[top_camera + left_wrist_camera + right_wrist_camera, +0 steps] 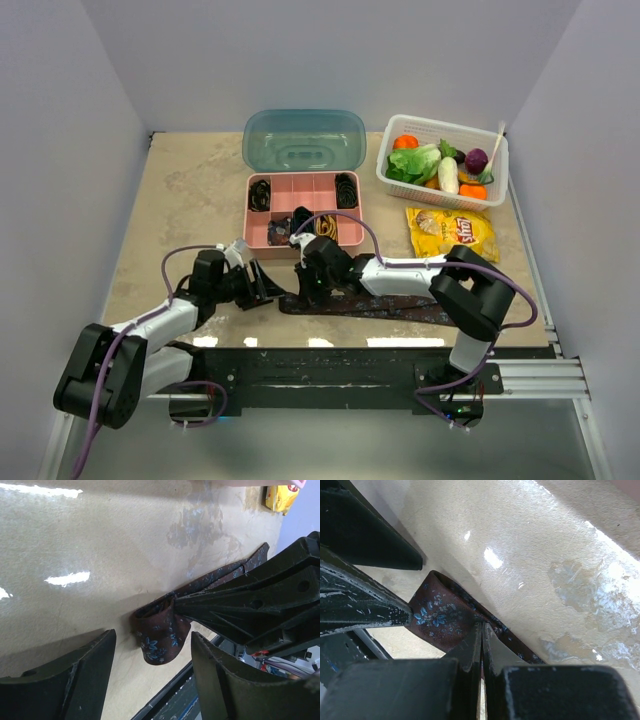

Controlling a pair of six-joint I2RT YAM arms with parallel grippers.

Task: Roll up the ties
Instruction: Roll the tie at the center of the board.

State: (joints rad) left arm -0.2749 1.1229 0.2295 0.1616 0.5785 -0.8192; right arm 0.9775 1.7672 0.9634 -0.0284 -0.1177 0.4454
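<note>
A dark maroon tie with small blue flowers lies along the table's near edge. Its left end is folded into a loose curl raised slightly off the table. My right gripper is shut, and its tips pinch the tie at the fold. My left gripper is open, with one finger on each side of the curled end, touching nothing. Small rolled ties, black and gold, sit in a pink box.
The pink compartment box stands behind the grippers, its teal lid open at the back. A white basket of toy vegetables and a yellow chip bag are at the right. The black table rail runs just below the tie.
</note>
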